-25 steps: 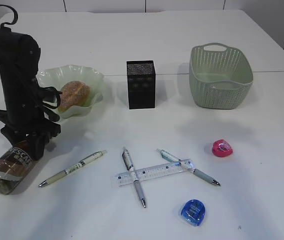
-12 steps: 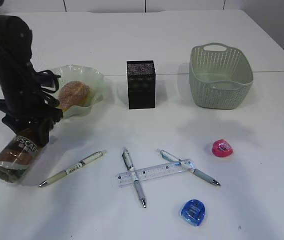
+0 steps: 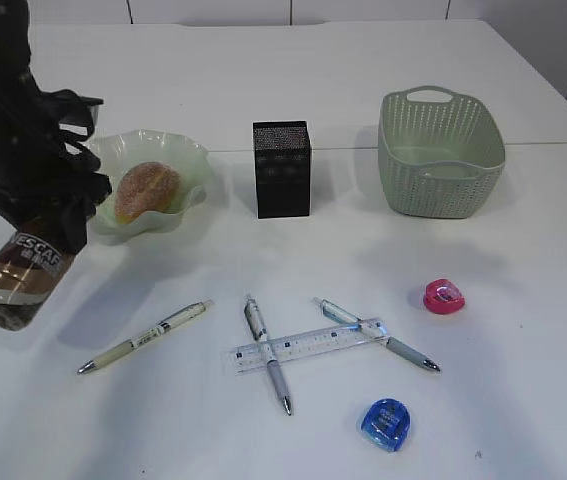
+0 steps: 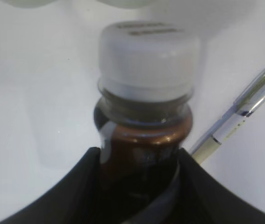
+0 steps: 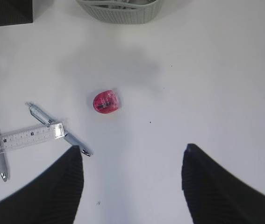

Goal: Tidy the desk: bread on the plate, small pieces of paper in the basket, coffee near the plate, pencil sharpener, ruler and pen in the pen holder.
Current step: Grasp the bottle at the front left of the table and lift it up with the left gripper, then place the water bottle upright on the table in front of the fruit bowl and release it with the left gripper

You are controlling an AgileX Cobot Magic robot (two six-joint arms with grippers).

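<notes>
Far left of the frame, the left gripper (image 3: 58,235) is clamped on the neck of the Nescafe coffee bottle (image 3: 18,282), which hangs tilted above the worktop (image 3: 293,90), just left of the ruffled green plate (image 3: 188,160) holding the bread (image 3: 148,190). The right gripper (image 5: 131,175) hovers with jaws apart and empty over the pink pencil sharpener (image 5: 106,101). Mid-frame, the clear ruler (image 3: 308,345) lies across two pens.

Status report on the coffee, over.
Left gripper shut on coffee, bottle tilted, off the desk. Right gripper open, empty, above pink sharpener. Plate holds bread; nothing in the way.
</notes>
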